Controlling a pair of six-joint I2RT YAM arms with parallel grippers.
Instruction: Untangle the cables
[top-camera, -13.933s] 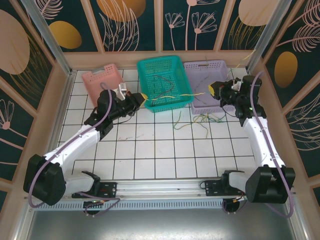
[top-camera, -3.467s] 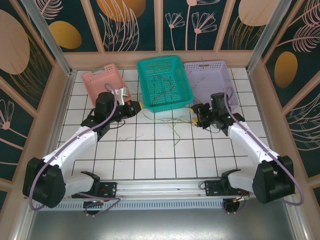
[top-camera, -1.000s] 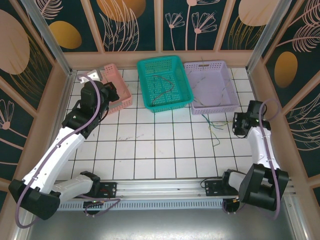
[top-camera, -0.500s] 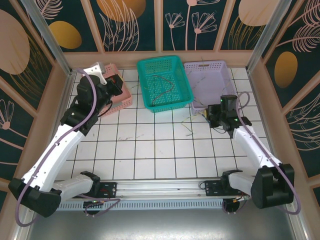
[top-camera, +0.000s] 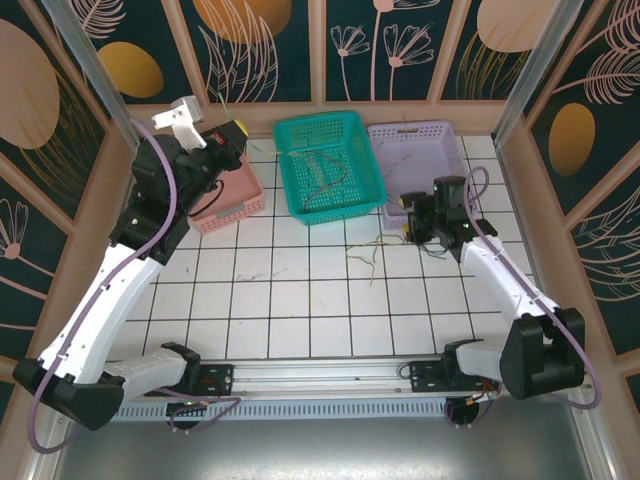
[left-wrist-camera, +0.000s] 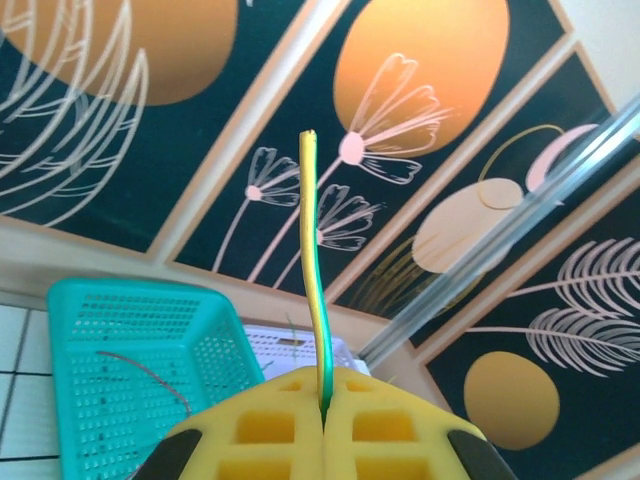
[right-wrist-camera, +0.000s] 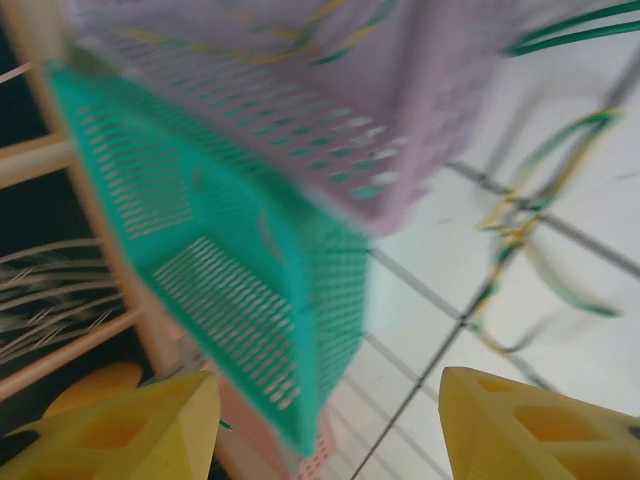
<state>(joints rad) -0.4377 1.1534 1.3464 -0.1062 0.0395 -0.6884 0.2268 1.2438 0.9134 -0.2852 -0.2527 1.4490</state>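
**Loose tangle of thin yellow-green cables** (top-camera: 369, 257): lies on the white tiled floor, strands running roughly near-to-far, near the right gripper (top-camera: 409, 212) on its inboard side. The right arm is nearer.

**Right gripper:** yellow fingers spread, nothing between them.

**Left gripper** (left-wrist-camera: 323, 418): pressed together, pinching one upright yellow-green wire (left-wrist-camera: 314, 250), raised near the pink perforated plastic basket (top-camera: 235, 197).

**Teal plastic basket** (top-camera: 300, 128): one dark wire (top-camera: 330, 172).

**Lilac plastic basket** (top-camera: 416, 130): thin yellow-green strands.

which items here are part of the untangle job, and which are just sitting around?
Job:
- yellow-green cable, pinched in the shut left gripper
- loose cables on the tiles, near the open right gripper
- dark cable lying in the teal basket

Lying about:
- teal basket, pink basket and lilac basket: probably just containers
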